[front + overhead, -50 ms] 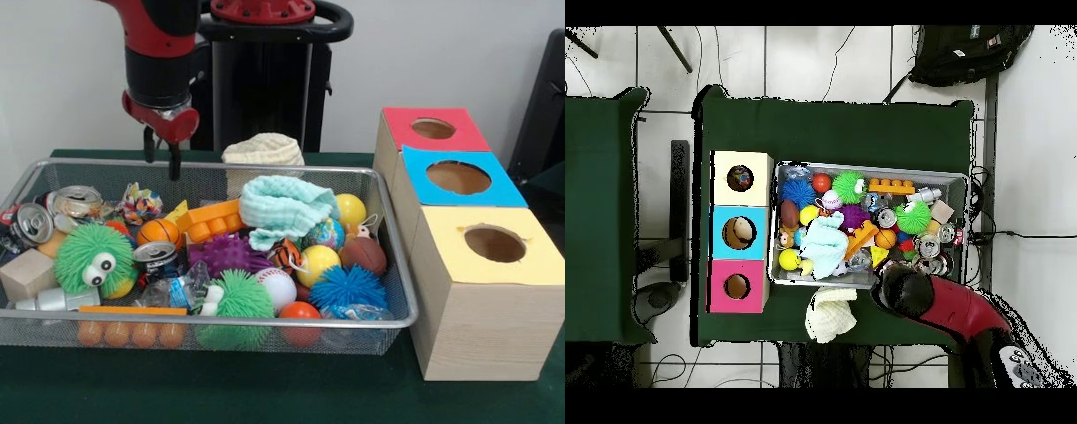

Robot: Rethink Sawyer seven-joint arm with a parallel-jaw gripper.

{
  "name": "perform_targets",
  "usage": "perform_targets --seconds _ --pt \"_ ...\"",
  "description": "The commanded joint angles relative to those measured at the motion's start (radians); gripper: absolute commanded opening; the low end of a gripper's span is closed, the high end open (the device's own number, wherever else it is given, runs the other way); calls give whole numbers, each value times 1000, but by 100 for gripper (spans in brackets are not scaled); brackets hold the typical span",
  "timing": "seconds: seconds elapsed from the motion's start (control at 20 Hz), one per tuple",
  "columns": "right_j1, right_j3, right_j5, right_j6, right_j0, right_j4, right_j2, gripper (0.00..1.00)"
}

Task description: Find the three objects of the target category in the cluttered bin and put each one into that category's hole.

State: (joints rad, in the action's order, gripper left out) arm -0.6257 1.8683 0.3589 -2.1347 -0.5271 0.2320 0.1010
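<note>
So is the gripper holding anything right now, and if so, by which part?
Nothing is held. The gripper hangs above the far left corner of the wire bin, with nothing between its fingers.

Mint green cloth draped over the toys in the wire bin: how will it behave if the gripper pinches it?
The mint green waffle-textured cloth lies bunched in soft folds, so it is probably floppy and will hang and unfold when lifted. It looks light. It drapes over the orange toy brick and nearby balls, so a trailing edge may drag them.
</note>
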Motion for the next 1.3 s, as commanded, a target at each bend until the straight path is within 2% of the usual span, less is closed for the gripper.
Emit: perform_targets --seconds 0.05,0.25,0.4,0.55,0.8,0.95,1.3 --pt "13 -132 70 -21 7 44 34 100" --pt "82 -173 -6 11 -39 57 -4 100" --pt "123 -192 -69 -5 -33 70 -6 100" --pt "142 -214 -92 -30 -16 70 -2 100" --pt "122 -187 -98 -28 -29 70 -27 100" --pt "101 -156 -62 -9 -55 53 -65 100" --pt "50 -84 -11 -2 -83 34 -96 100"
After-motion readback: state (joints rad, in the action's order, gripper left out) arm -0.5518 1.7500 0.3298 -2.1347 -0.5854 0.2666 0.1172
